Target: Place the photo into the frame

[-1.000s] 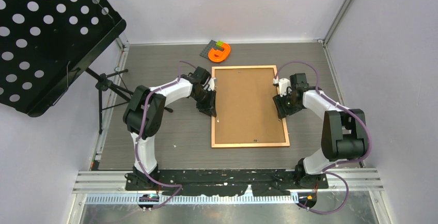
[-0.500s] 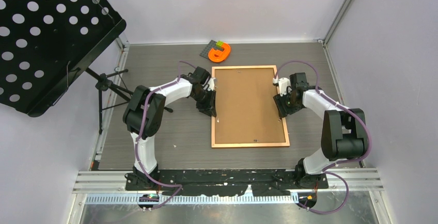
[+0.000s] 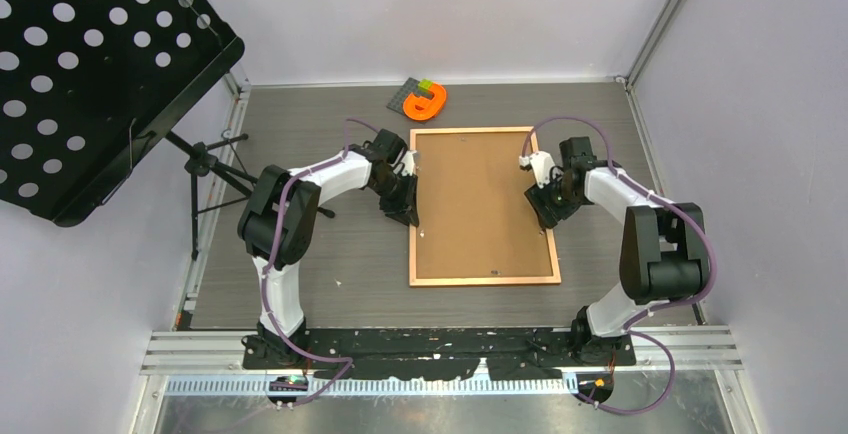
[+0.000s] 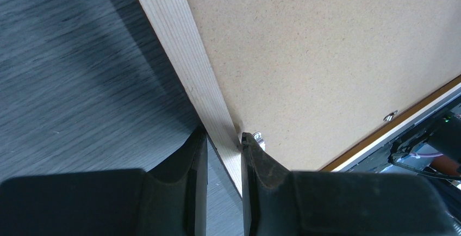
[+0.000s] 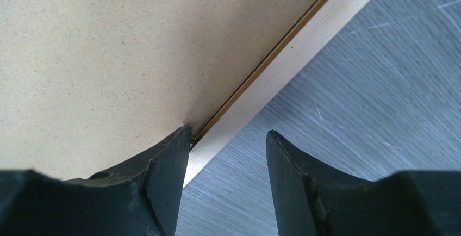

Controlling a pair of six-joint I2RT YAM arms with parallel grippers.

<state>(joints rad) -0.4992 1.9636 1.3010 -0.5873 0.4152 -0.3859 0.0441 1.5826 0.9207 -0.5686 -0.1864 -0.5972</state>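
Note:
The frame (image 3: 485,280) lies face down in the middle of the table, its light wood rail around a plain brown backing board (image 3: 480,204). The photo is hidden. My left gripper (image 3: 411,218) is shut on the frame's left rail (image 4: 185,56); in the left wrist view the gripper (image 4: 223,138) has one finger outside the rail and one on the board (image 4: 326,45). My right gripper (image 3: 543,220) stands open astride the right rail (image 5: 304,51). In the right wrist view the gripper (image 5: 228,132) has its left finger at the board's (image 5: 136,45) edge and its right finger apart over the table.
An orange piece on a small grey plate (image 3: 426,102) lies at the far edge behind the frame. A black perforated music stand (image 3: 90,64) on a tripod (image 3: 205,164) overhangs the left side. Small metal clips (image 4: 259,137) sit on the board's edge.
The right wrist has shifted slightly away from me along the frame's right rail. The left arm and the frame have not moved.

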